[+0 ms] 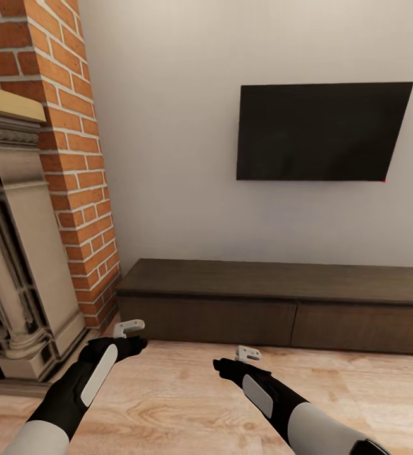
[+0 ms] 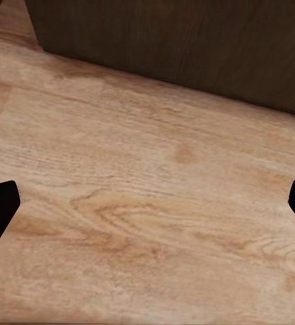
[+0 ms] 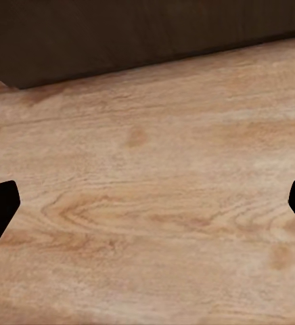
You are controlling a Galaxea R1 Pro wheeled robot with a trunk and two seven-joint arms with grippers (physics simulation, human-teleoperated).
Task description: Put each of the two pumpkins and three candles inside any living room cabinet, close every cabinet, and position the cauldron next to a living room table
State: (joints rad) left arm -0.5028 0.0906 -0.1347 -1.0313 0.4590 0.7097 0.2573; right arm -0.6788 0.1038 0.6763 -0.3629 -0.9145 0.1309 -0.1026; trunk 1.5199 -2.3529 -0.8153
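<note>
Cabinet (image 1: pixel 276 303) right end cut off

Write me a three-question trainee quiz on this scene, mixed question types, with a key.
1. True or false: both fronts of the cabinet are shut.
2. What hangs on the wall above the cabinet? A) a mirror B) a dark screen C) a shelf
3. Fill in: the left hand and the right hand hover over the wooden ____, holding nothing.

Key
1. True: the two fronts sit flush under the slab top.
2. B: the screen is mounted on the pale wall.
3. floor: both wrist views show the fingers spread wide with bare planks between them.
</note>
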